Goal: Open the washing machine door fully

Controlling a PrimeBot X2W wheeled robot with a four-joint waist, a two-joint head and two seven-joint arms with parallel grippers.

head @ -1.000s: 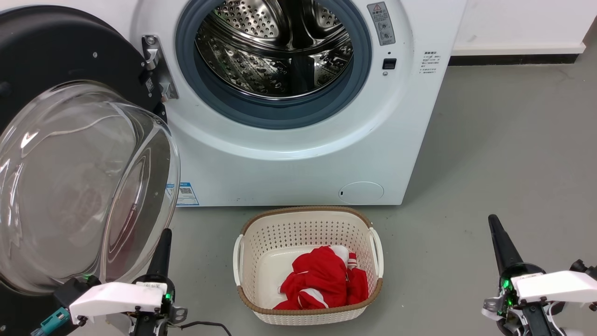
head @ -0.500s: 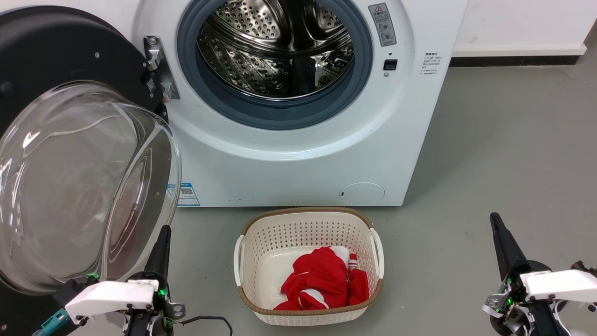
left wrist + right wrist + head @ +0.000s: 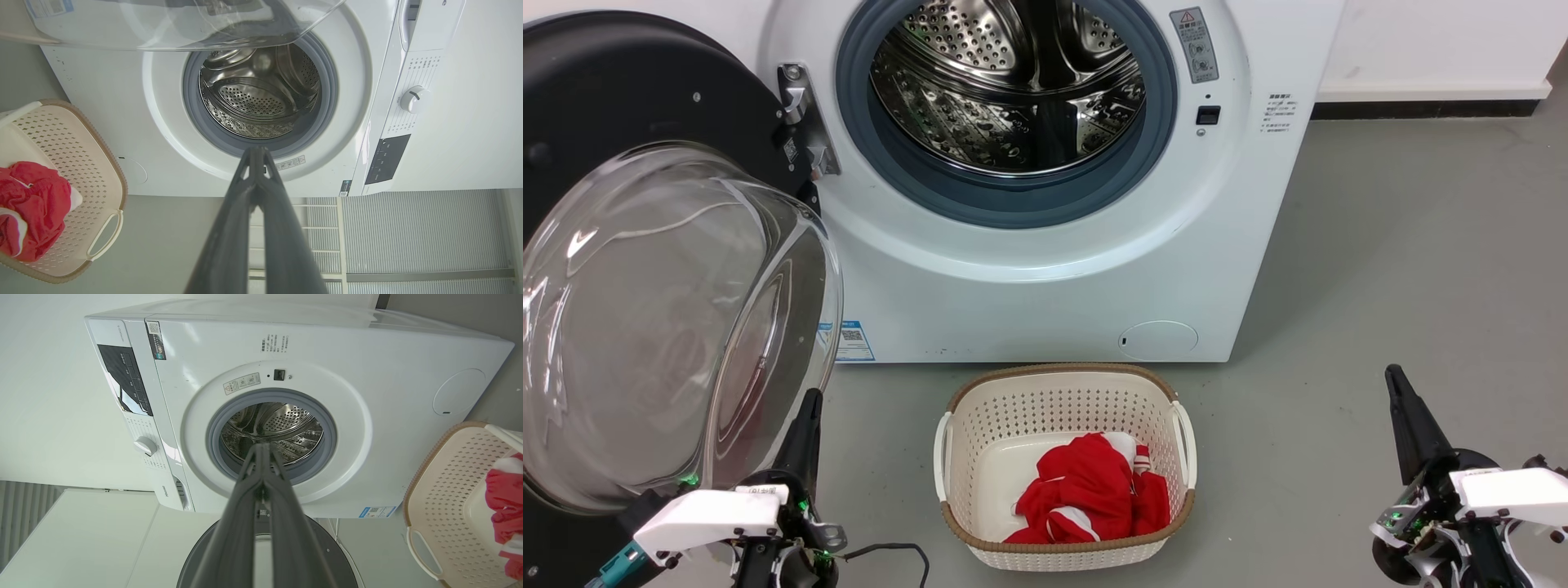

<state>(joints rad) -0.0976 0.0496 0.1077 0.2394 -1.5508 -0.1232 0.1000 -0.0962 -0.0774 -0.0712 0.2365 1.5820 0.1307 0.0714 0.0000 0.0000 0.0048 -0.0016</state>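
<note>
The white washing machine (image 3: pixel 1045 278) fills the upper middle of the head view, its steel drum (image 3: pixel 1009 82) showing inside a grey gasket. The washing machine door (image 3: pixel 621 106), glossy black with a bulging clear glass bowl (image 3: pixel 670 327), is swung wide to the left on its metal hinge (image 3: pixel 800 122). My left gripper (image 3: pixel 810 400) is shut, low at the left, its tip just beside the lower right edge of the glass bowl. My right gripper (image 3: pixel 1395 376) is shut at the lower right, over bare floor. In each wrist view, the fingertips (image 3: pixel 256 150) (image 3: pixel 263 446) meet.
A cream laundry basket (image 3: pixel 1063 392) with a red garment (image 3: pixel 1094 494) stands on the grey floor in front of the machine, between my arms. A blue QR label (image 3: pixel 854 340) and a small round flap (image 3: pixel 1158 339) sit low on the machine's front. Open floor lies to the right.
Both grippers have risen slightly in the head view, which has shifted a little. The door stands as before.
</note>
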